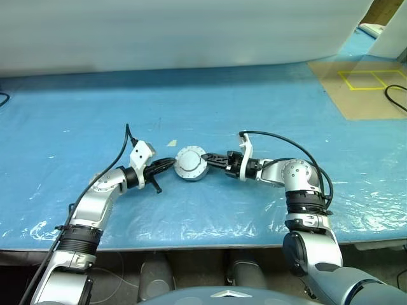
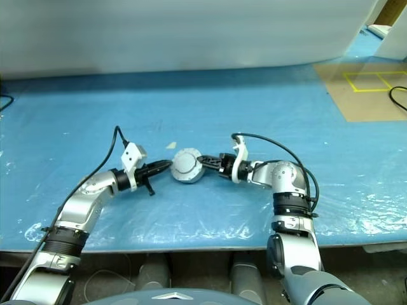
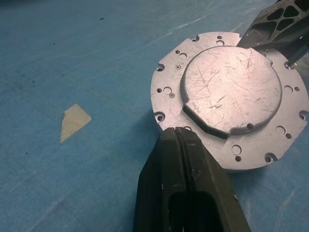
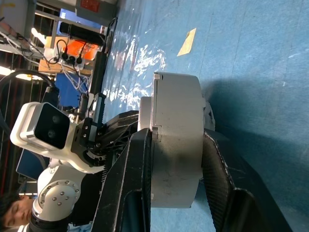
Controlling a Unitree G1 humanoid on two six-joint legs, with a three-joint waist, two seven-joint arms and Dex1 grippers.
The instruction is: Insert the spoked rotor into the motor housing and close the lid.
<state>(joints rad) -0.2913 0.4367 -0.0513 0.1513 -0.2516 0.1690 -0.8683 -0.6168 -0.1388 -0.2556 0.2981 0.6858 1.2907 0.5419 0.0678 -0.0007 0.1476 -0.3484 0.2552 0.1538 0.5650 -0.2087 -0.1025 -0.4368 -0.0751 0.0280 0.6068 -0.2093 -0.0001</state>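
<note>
The right gripper (image 4: 176,159) clamps its black fingers across the top and bottom of the closed motor housing (image 1: 191,164), a scratched silver-grey puck with small holes around its flange and its lid (image 3: 231,89) seated flat, held above blue sheeting (image 1: 254,101). The left gripper (image 3: 185,145), fingers pressed together, touches the housing's rim.

A blue plastic sheet (image 1: 191,95) covers the whole table, wrinkled and shiny toward the near edge. A small pale scrap of tape (image 1: 172,143) lies flat on it near the middle, and a brown board (image 1: 359,95) marked with yellow square outlines (image 1: 372,79) sits at the far right corner, with a black cable (image 1: 395,98) looping in at the right edge. Along the far edge stands a white wall panel (image 1: 178,32).
</note>
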